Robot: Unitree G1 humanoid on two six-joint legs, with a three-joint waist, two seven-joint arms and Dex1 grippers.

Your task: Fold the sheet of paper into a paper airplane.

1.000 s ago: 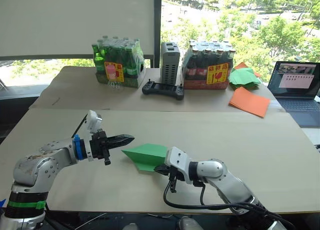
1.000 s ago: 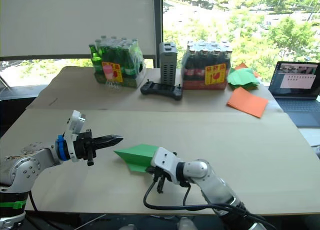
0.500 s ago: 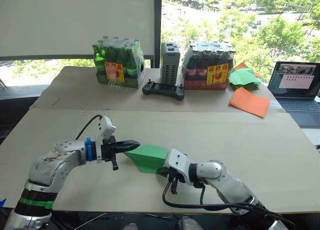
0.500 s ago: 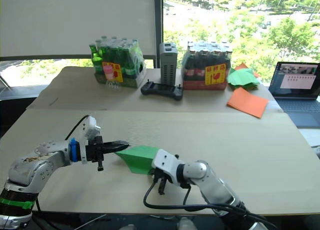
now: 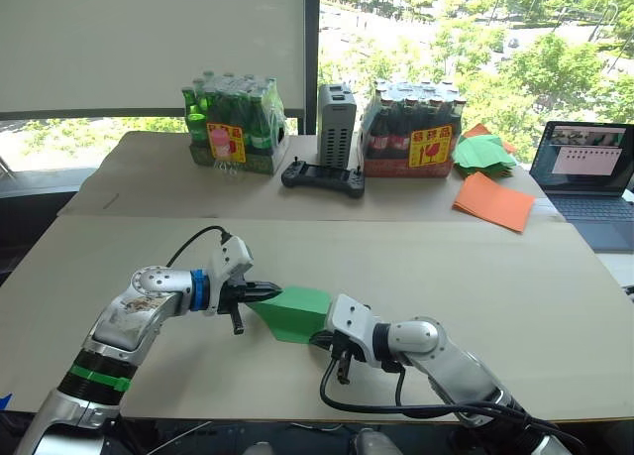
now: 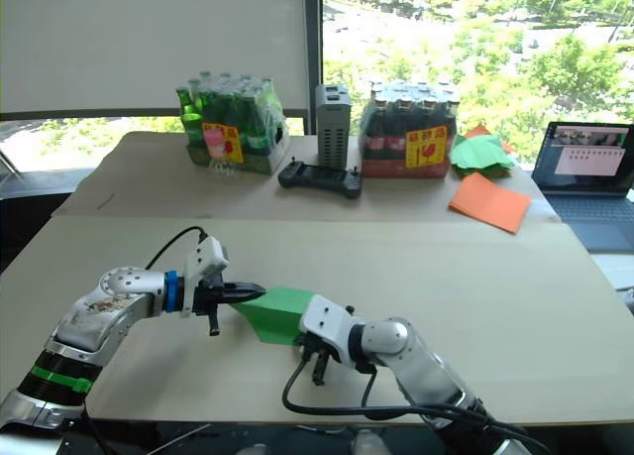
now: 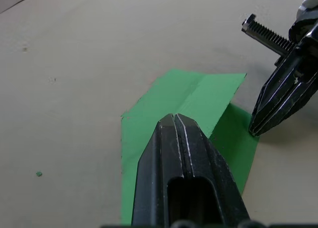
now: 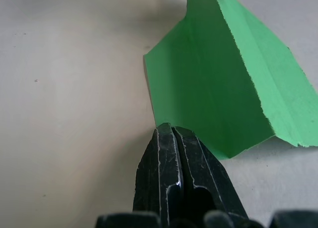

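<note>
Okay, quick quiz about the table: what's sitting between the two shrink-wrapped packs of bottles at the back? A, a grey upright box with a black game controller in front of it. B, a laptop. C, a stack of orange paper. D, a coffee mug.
A: the grey upright box stands between the green bottle pack and the dark bottle pack, with the black controller lying just in front of it.

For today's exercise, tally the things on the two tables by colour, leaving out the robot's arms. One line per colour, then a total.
Green: 3, the folded sheet of paper, the heap of folded papers, the pack of green bottles
Orange: 1, the orange sheets
Dark: 3, the pack of dark bottles, the controller, the laptop
Grey: 1, the grey box
Total: 8
</note>
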